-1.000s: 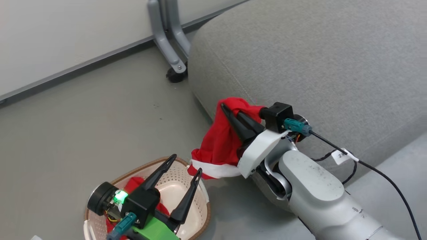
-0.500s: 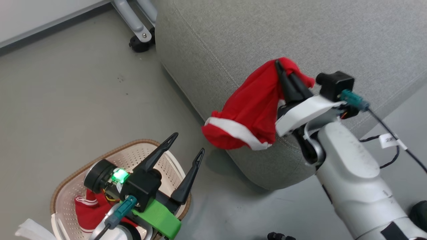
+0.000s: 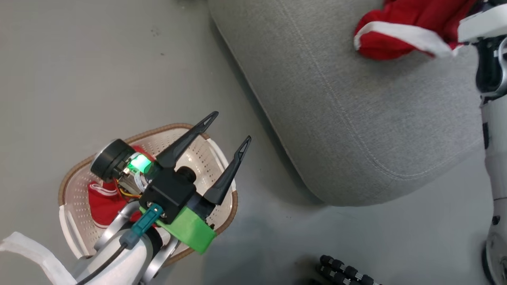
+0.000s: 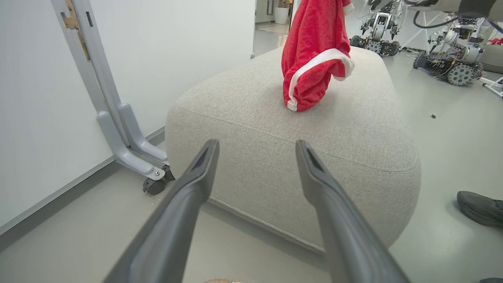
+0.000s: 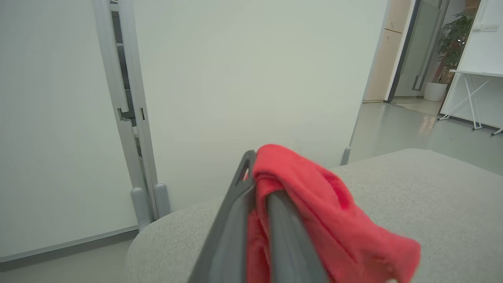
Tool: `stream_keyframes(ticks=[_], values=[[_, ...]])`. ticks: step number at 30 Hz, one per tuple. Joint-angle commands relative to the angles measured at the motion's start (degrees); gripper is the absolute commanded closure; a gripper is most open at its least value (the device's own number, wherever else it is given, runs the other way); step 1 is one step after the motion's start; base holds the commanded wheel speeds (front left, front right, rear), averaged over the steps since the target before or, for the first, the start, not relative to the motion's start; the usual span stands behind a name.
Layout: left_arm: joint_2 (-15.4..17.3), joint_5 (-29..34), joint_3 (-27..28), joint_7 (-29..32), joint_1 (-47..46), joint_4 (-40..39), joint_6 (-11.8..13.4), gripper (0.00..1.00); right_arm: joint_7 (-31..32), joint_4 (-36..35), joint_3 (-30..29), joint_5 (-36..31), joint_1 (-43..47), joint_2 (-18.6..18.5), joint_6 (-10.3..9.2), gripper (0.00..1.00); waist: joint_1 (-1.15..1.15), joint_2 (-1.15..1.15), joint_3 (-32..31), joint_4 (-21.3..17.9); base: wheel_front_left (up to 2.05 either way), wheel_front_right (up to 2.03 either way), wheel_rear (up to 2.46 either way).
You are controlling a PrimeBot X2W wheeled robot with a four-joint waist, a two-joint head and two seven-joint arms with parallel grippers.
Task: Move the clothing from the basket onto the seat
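Clothing (image 4: 314,59) clenched in right end effector (image 5: 258,179) over seat (image 4: 275,149); left end effector (image 3: 232,126) (splayed, empty) above basket (image 3: 62,189), wheeled frame (image 4: 118,129) nearby.

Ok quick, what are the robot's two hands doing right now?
Left gripper: open, empty.
Right gripper: shut on the clothing.

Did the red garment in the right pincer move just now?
Yes, the bright red white-trimmed fabric garment went from beside the edge of the grey woven sofa cushion to above its top.
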Motion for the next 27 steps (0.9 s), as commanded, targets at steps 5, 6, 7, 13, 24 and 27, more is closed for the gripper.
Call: stream_keyframes(ticks=[5,6,7,13,24,27], values=[[-0.3,-0.2,0.2,-0.9,-2.0,0.3,-0.1,0.0,-0.2,3.7,-2.7,0.9,-4.4,-1.7,0.0,1.0,-0.01,0.0,6.4,6.4,0.0,0.0,0.0],[-0.1,-0.1,0.2,-0.9,-2.1,0.3,-0.1,0.0,-0.2,4.9,-2.6,0.9,-4.7,-1.9,0.0,1.0,-0.01,0.0,6.7,6.6,0.0,0.0,0.0],[0.0,0.0,0.2,-0.9,-2.2,0.4,-0.1,0.0,-0.2,6.3,-2.6,0.7,-4.7,-1.8,0.0,1.0,-0.01,0.0,6.9,6.7,0.0,0.0,0.0],[0.3,0.2,-0.2,-0.5,-2.8,0.5,-0.3,0.0,-0.2,12.7,-3.9,0.0,-2.1,-0.7,0.0,0.5,-0.01,0.0,7.6,6.8,0.0,0.0,0.0],[0.0,-1.1,0.1,-1.2,-0.5,1.9,1.4,0.0,-0.2,9.7,-7.9,-1.4,9.9,4.3,0.0,0.0,-0.01,0.0,3.3,4.9,0.0,0.0,0.0],[-0.6,-1.3,0.5,-2.1,0.2,2.5,2.4,0.0,-0.2,6.3,-8.0,-2.1,14.7,5.8,0.0,0.0,-0.01,0.0,0.9,4.6,0.0,0.0,0.0]])
